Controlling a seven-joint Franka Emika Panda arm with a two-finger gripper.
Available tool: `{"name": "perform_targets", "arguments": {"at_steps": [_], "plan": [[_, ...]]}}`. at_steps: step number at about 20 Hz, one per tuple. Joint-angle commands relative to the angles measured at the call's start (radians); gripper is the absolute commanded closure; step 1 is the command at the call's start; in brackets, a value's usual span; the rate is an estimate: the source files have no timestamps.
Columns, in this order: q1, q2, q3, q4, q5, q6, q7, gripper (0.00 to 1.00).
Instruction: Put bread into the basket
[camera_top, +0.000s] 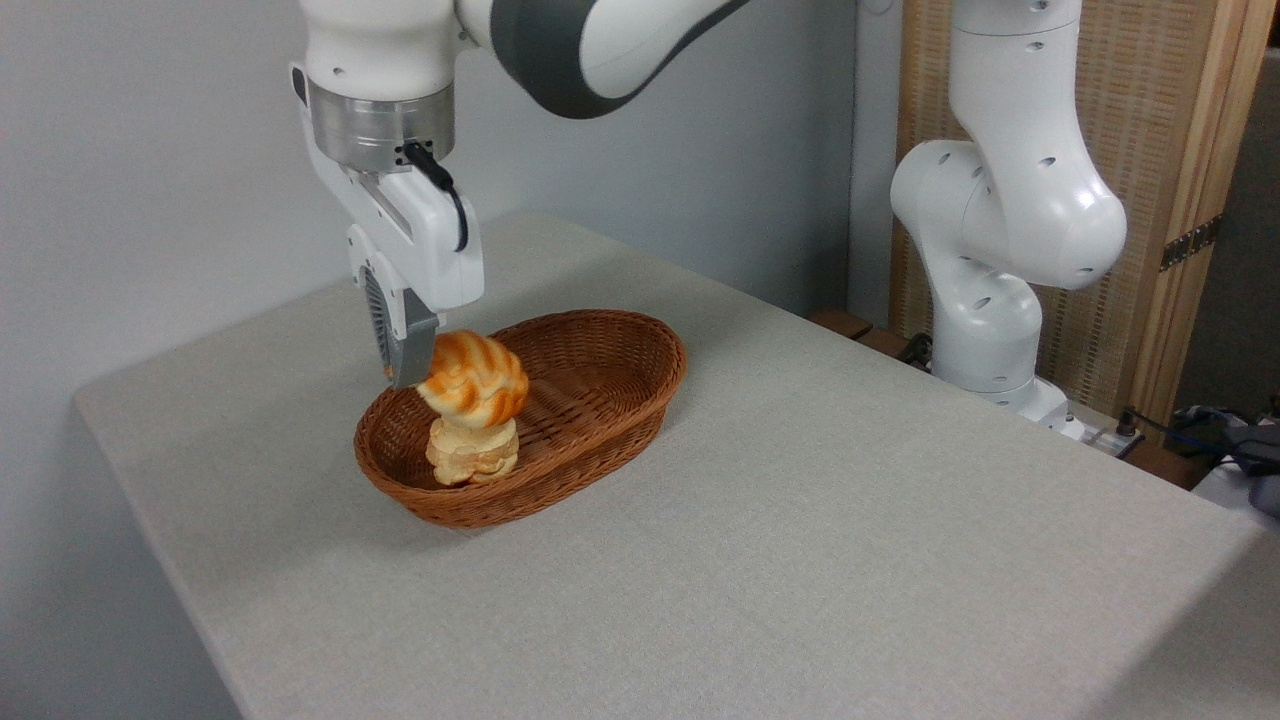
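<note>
The reddish-brown wicker basket (668, 372) lies left of the table's middle. A pale beige bun (472, 457) sits inside its near left end. Directly above the bun is the glossy golden-orange braided loaf (480, 382), its underside at or just touching the bun's top. My gripper (438, 368) comes down from above and is shut on the loaf. One grey finger (403, 345) presses the loaf's left side; the other finger is hidden behind the loaf.
The arm's white base (985, 330) stands off the table's right rear edge, in front of a wood-framed woven screen (1180, 150). Cables and a dark object (1240, 440) lie at the far right. The grey cloth-covered table (800, 540) ends near the wall on the left.
</note>
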Motion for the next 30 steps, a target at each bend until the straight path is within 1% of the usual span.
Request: {"name": "perform_targets", "arguments": {"at_steps": [1, 2, 3, 4, 5, 6, 7, 8, 9, 11, 16, 19, 21, 23, 25, 26, 30], "plan": [[0.002, 0.005, -0.028, 0.007, -0.017, -0.072, 0.001, 1.00], [0.002, 0.013, -0.042, 0.005, -0.014, -0.104, 0.003, 0.84], [0.002, 0.017, -0.050, 0.005, -0.012, -0.124, 0.003, 0.74], [0.002, 0.026, -0.061, 0.005, -0.011, -0.141, 0.003, 0.47], [0.002, 0.034, -0.067, 0.005, -0.011, -0.143, -0.002, 0.18], [0.002, 0.046, -0.070, 0.008, -0.009, -0.140, -0.017, 0.15], [0.002, 0.060, -0.082, 0.010, -0.001, -0.137, -0.028, 0.05], [0.002, 0.065, -0.088, 0.010, 0.012, -0.135, -0.031, 0.00], [0.002, 0.068, -0.094, 0.010, 0.049, -0.134, -0.036, 0.00], [0.002, 0.068, -0.096, 0.011, 0.075, -0.130, -0.036, 0.00], [0.002, 0.068, -0.093, 0.011, 0.077, -0.101, -0.048, 0.00], [0.004, 0.066, -0.087, 0.011, 0.078, -0.063, -0.066, 0.00], [0.004, 0.063, -0.081, 0.014, 0.095, -0.048, -0.069, 0.00], [0.004, 0.063, -0.081, 0.034, 0.129, -0.041, -0.095, 0.00], [0.004, 0.063, -0.090, 0.056, 0.183, -0.041, -0.158, 0.00], [0.004, 0.063, -0.093, 0.062, 0.193, -0.040, -0.181, 0.00], [0.004, 0.054, -0.094, 0.079, 0.197, -0.041, -0.189, 0.00]]}}
